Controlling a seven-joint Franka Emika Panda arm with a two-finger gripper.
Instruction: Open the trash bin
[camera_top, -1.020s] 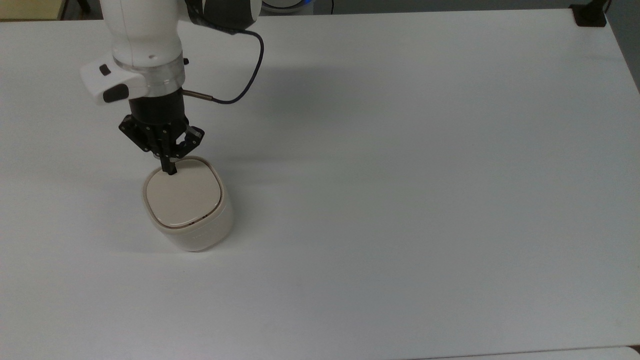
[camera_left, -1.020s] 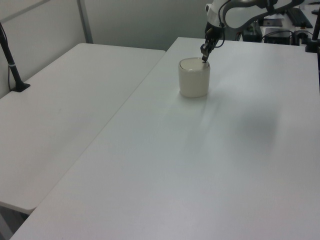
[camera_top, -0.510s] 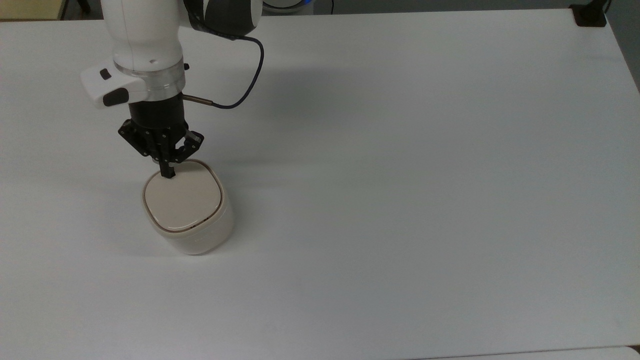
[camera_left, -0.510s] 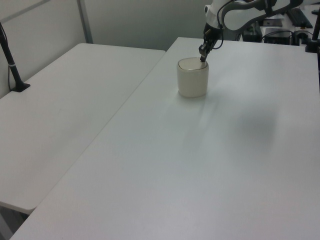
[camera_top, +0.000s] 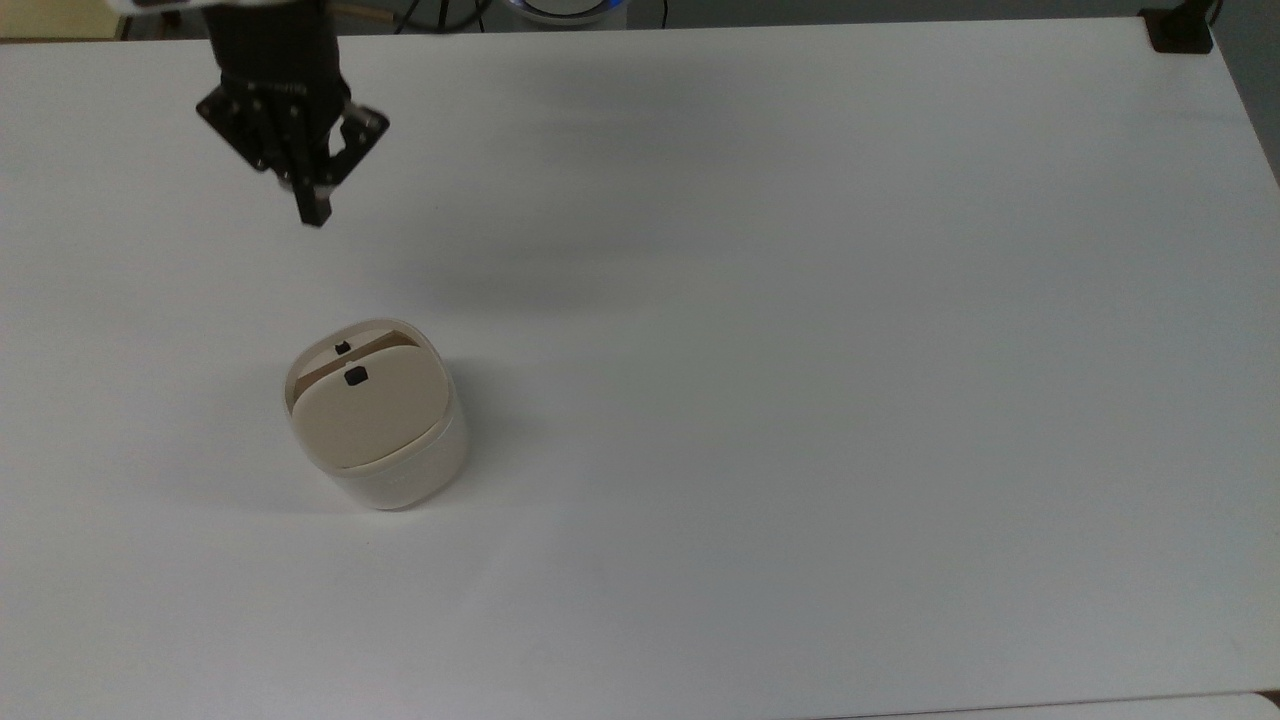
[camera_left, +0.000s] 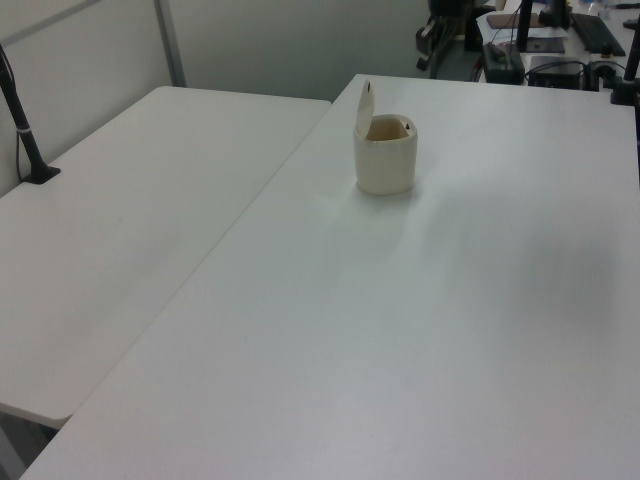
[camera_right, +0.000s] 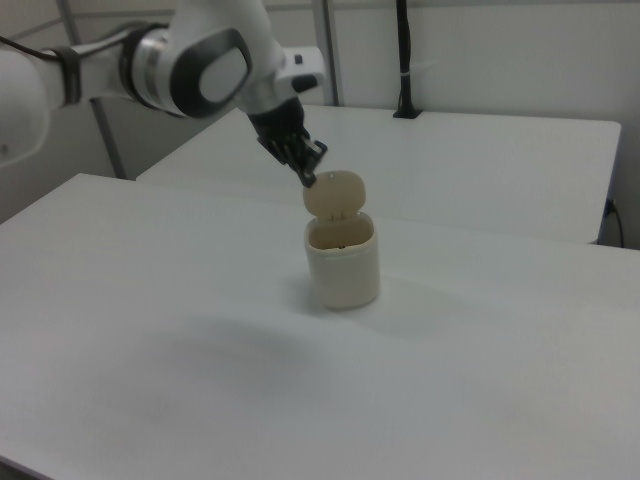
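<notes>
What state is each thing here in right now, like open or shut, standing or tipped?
trash bin: upright on the table, open.
lid: flipped up, standing on its hinge.
gripper: shut, empty, raised clear of the bin.
table: white, bearing the bin.

My gripper (camera_top: 313, 205) is matte black, built of angular linkage plates dotted with small pale screws, and it narrows to a slim dark tip. A black cylindrical mount joins it to my wrist. In the right view my arm (camera_right: 215, 70) shows glossy white rounded shells with dark grey joint covers set into them. A white flange (camera_right: 300, 72) near the wrist carries a small dark marking, and a thin dark cable (camera_right: 25, 50) runs along my upper link.
</notes>
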